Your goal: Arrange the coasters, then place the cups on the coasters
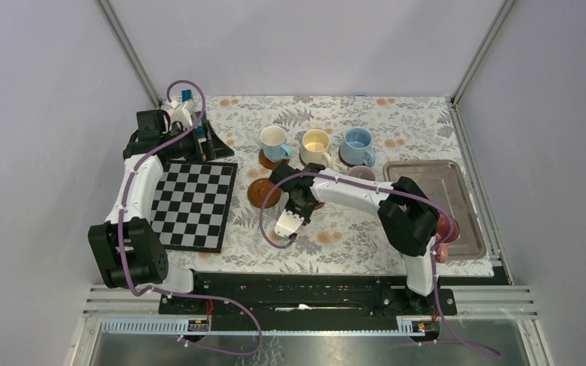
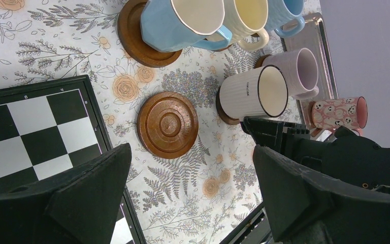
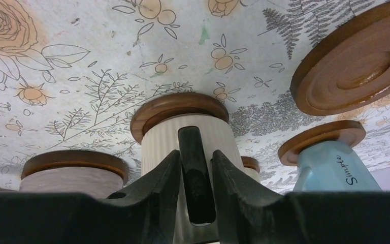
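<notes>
A white ribbed cup (image 3: 188, 137) stands on a dark wooden coaster (image 3: 177, 109). My right gripper (image 3: 195, 162) straddles its black handle (image 3: 195, 178), the jaws parted a sliver and barely off it. One bare coaster (image 2: 167, 124) lies next to it. At the back, a light blue cup (image 1: 275, 141), a yellow cup (image 1: 315, 143) and a second blue cup (image 1: 357, 143) sit on coasters. A lilac cup (image 2: 294, 71) is on a coaster too. The pink cup (image 2: 337, 113) lies on the tray. My left gripper (image 2: 193, 203) hangs wide open and holds nothing, over the mat's left side.
A black-and-white chequered board (image 1: 191, 204) lies on the left of the floral mat. A grey metal tray (image 1: 427, 183) sits at the right. Frame posts stand at the back corners, and my right arm (image 1: 366, 197) reaches across the mat's middle.
</notes>
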Robot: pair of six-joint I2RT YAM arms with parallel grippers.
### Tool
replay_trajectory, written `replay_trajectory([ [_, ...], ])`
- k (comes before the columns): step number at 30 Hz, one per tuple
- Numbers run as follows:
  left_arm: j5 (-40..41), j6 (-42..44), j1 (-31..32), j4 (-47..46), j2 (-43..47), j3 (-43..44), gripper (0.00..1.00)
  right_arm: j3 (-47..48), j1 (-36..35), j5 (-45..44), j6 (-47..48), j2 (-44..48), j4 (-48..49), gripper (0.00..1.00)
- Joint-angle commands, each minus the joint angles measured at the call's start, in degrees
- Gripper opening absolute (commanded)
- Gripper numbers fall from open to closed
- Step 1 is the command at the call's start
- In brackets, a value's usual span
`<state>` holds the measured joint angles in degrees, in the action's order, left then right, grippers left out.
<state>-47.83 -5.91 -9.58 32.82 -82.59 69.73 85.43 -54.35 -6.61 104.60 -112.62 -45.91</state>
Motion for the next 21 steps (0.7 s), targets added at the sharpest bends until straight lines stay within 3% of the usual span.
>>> replay_trajectory([
  [1, -2.13, -0.06, -0.43, -2.76, 1.4, 0.23, 0.99, -1.18, -0.47, -1.98, 1.4, 2.69, -0.76, 0.4],
  [7, -2.24, -0.06, -0.44, -2.77, 1.2, 0.23, 0.99, -3.16, -1.95, -1.89, -0.8, 5.45, 0.18, 0.54],
  [14, -3.27, 0.65, -0.44, -2.64, 2.08, 0.51, 0.99, -3.15, -3.4, -0.01, -6.0, 9.9, 1.0, 0.83],
  [21, 0.35, 4.41, 1.03, -0.7, 3.22, 3.69, 0.99, 3.04, -3.8, 6.25, -25.37, 14.59, 0.68, 0.96],
])
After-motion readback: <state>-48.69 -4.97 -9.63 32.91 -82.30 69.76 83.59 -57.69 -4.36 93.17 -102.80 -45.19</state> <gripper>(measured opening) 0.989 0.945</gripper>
